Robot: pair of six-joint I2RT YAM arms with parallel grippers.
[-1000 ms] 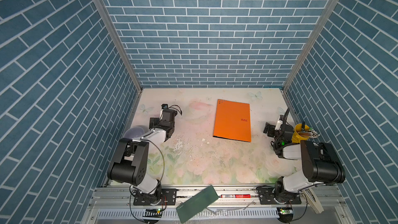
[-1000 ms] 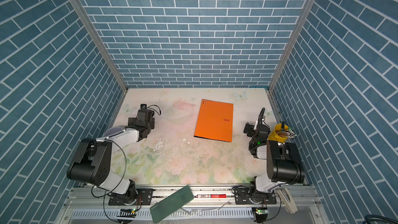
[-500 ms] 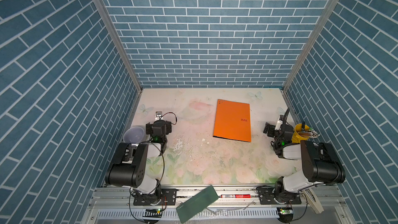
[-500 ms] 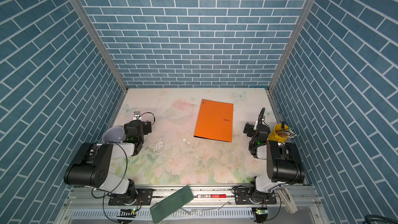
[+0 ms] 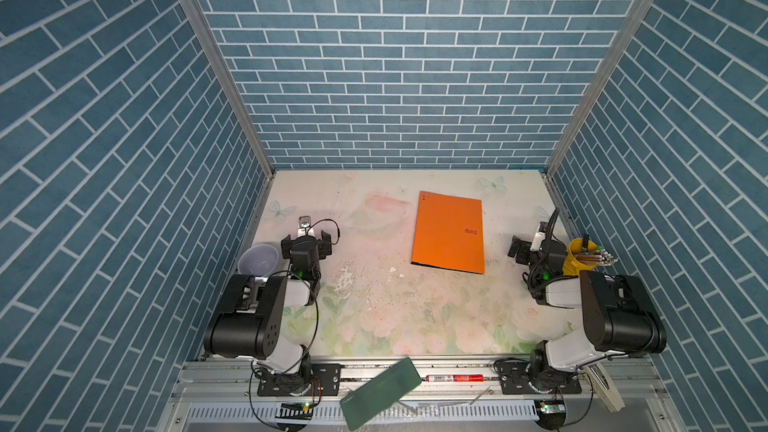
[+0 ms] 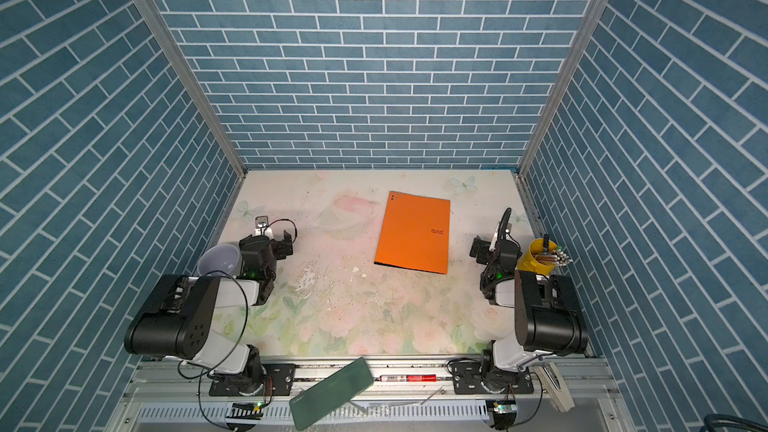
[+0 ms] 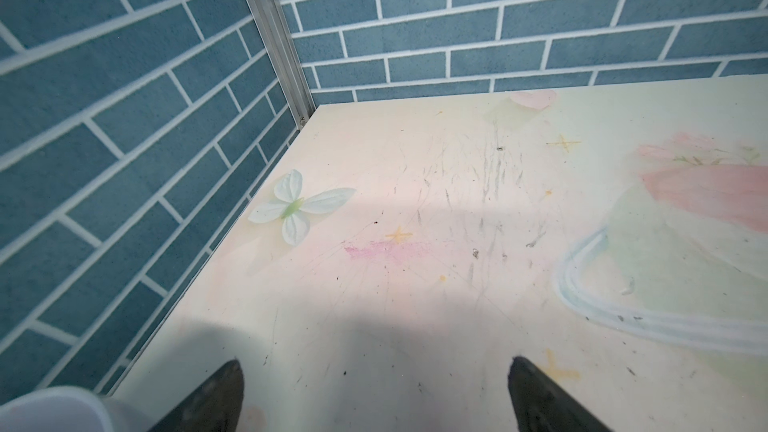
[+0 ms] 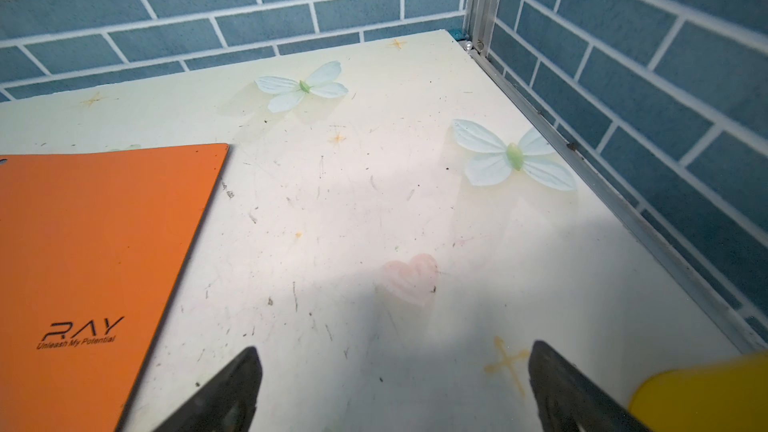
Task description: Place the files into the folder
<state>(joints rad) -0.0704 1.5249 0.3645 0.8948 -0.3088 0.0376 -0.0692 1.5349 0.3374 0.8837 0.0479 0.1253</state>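
The folder (image 5: 449, 232) (image 6: 413, 232) lies shut and flat on the table, right of the middle, its orange cover with a dark logo facing up. One side of the folder (image 8: 83, 263) also shows in the right wrist view. The files are out of view in every frame. My left gripper (image 5: 306, 238) (image 6: 268, 238) (image 7: 376, 363) is open and empty, low over the table at the left, far from the folder. My right gripper (image 5: 525, 249) (image 6: 484, 249) (image 8: 395, 349) is open and empty, just right of the folder's near corner.
A pale bowl (image 5: 257, 259) (image 7: 50, 409) sits against the left gripper's outer side. A yellow cup of pens (image 5: 579, 255) (image 8: 706, 392) stands by the right gripper. A dark green slab (image 5: 380, 392) and a red marker (image 5: 455, 377) lie on the front rail. Brick-patterned walls enclose three sides.
My left gripper has turned a little toward the back wall, staying beside the bowl. The right arm and the folder have not moved.
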